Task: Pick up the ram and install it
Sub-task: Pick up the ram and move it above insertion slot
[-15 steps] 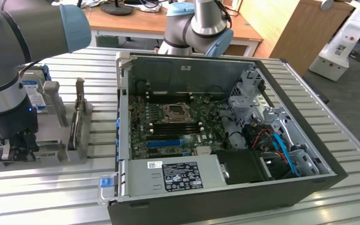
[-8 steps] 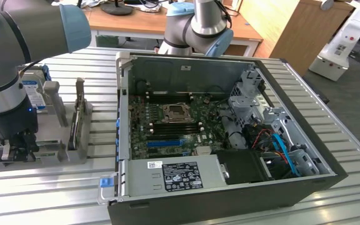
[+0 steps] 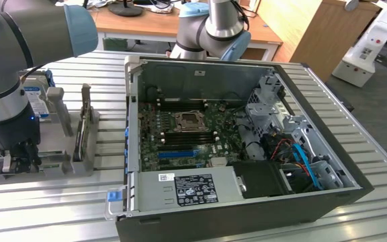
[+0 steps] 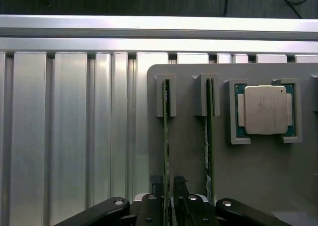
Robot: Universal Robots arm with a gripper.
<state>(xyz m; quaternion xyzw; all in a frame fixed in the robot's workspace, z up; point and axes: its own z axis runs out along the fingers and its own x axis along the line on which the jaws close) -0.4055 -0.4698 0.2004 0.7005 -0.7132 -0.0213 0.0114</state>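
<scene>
One step is in hand, by my judgement: the pick-up, with the install not yet begun. In the exterior view my arm (image 3: 5, 85) drops steeply at that view's left, wrist pointing straight down. My tool (image 3: 17, 159) sits low over the grey holder (image 3: 62, 169) on the slatted surface (image 3: 46, 212). The open computer case (image 3: 247, 151) lies well apart, toward that view's right, with its motherboard (image 3: 180, 131) exposed.

In the wrist view the ram (image 4: 166, 131) stands on edge in the holder's outermost slot, near the holder's rim. My fingers (image 4: 157, 186) straddle it near the middle of its length, one by each flat face. They are partly open with a slim gap showing, so I have hold of nothing yet. A second stick (image 4: 209, 131) stands just beside it in the next slot, and the CPU (image 4: 266, 109) rests in its own nest beyond.

I judge the grip calls for pads square on the ram's faces, centred and clear of that neighbour, then a straight pull out of the slot.
</scene>
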